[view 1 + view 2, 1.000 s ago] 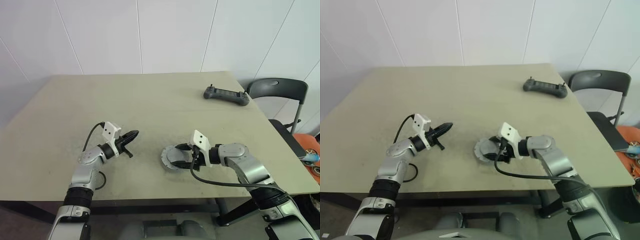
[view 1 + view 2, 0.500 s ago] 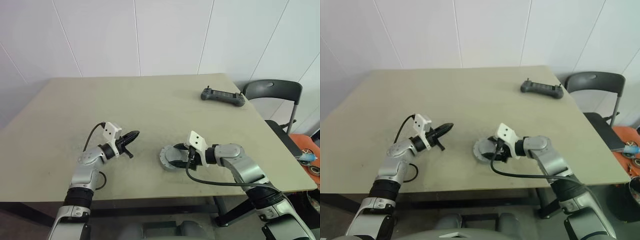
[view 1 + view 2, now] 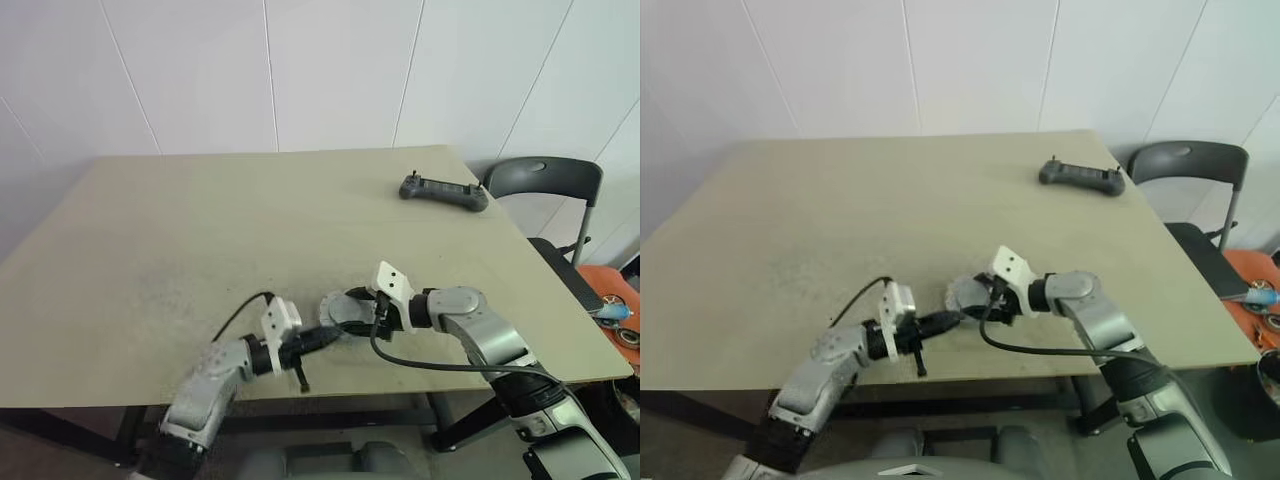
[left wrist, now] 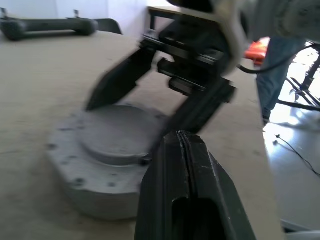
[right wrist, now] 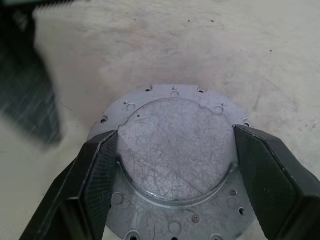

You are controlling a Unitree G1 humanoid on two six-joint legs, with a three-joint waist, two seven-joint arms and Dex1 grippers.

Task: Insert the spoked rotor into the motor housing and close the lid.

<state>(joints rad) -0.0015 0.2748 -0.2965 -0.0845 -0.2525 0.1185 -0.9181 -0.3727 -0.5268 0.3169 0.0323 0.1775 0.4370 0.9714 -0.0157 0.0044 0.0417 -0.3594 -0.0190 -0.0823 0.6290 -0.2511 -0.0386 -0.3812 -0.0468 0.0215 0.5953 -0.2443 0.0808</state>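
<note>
Motor housing [image 5: 175, 165] sits near the table's [image 3: 200, 220] front edge, far from the controller [image 3: 437, 190], lid apparently on; right gripper [image 5: 175, 145] clasps its raised centre, left gripper [image 4: 182, 150], pressed together, moves close by its side, so seating looks unfinished.

Two silver-grey metal arms with rounded joint shells, left arm [image 3: 205, 385] at lower left of the frame, right arm [image 3: 490, 340] at lower right. Each wrist carries a white angular camera block and a looping black cable — then tapers to a gripper of two black, wedge-shaped fingers [image 5: 272, 172].
</note>
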